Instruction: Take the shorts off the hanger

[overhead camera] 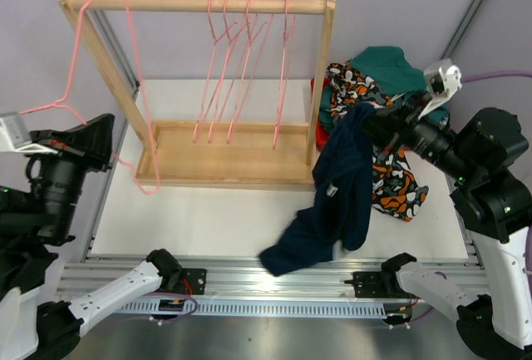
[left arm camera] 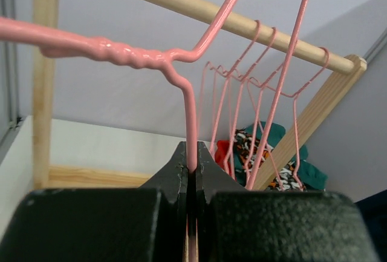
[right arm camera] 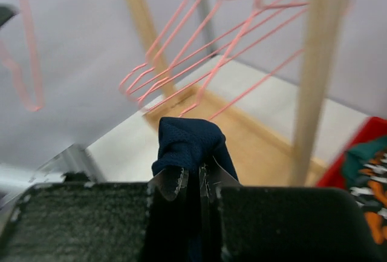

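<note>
My right gripper (overhead camera: 371, 120) is shut on the navy shorts (overhead camera: 337, 198); they hang from it down to the table's front edge. In the right wrist view the navy fabric (right arm camera: 188, 144) bunches above my closed jaws. My left gripper (overhead camera: 98, 140) is shut on a bare pink wire hanger (overhead camera: 83, 61) held at the rack's left end; the wire (left arm camera: 191, 129) runs straight into the closed jaws. The camouflage shorts (overhead camera: 353, 90) and the teal green shorts (overhead camera: 386, 67) lie in a pile at the right of the rack. The black and cartoon-print pairs are not visible.
A wooden rack (overhead camera: 204, 2) with a base tray (overhead camera: 224, 156) stands at the back. Several empty pink hangers (overhead camera: 241, 69) hang from its rail. Something red (overhead camera: 318, 135) lies under the pile. The table's metal front rail (overhead camera: 274, 281) runs along the bottom.
</note>
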{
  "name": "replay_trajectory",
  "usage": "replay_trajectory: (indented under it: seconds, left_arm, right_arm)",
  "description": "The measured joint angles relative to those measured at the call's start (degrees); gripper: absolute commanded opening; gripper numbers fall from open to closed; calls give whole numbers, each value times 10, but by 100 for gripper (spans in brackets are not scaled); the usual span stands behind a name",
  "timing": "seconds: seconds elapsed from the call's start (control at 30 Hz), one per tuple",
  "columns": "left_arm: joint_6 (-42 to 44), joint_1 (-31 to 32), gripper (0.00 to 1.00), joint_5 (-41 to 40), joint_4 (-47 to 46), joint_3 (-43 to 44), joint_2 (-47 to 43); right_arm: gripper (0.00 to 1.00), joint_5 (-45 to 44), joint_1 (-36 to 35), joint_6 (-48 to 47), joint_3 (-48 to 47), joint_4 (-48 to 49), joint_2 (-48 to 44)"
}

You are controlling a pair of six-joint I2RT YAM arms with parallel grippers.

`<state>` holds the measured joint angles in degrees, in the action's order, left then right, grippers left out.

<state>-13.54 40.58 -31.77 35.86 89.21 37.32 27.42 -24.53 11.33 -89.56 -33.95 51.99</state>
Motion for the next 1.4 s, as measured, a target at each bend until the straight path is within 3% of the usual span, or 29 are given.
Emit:
replay_trajectory:
  seconds: [0.1,0.3,0.47,0.63,0.67,0.7,0.8,0.9,1.03,1.17,1.4]
  left_arm:
    - [2,0,0,-23,43,40,-1]
    - [-5,0,0,-82,157,51,-21]
    - [-25,-1,0,-112,225,-3,-19]
    - [-36,-1,0,-129,266,-52,9]
    - [-36,-1,0,-135,269,-52,21]
    - [-35,-1,0,-142,268,-52,35]
    - [-27,-2,0,-159,248,-52,73]
    - [-11,-6,0,-167,221,-38,117]
    - [24,-31,0,-163,169,23,198]
    - [61,-65,0,-149,116,86,274]
    - [107,-118,0,-108,94,219,404]
  right_arm:
    - [0,-81,0,-24,-71,-25,41]
    - [0,-252,22,-78,-303,-43,190]
    - [0,-320,138,-89,-436,-19,325]
    - [0,-339,249,-55,-437,75,430]
    - [4,-353,262,-48,-427,101,450]
    - [22,-363,271,-40,-421,120,471]
    - [98,-375,289,-11,-417,158,542]
    - [99,-386,292,8,-369,163,569]
    - [100,-385,294,37,-165,228,511]
    - [100,-357,306,68,26,280,408]
    - [99,-288,311,114,287,384,115]
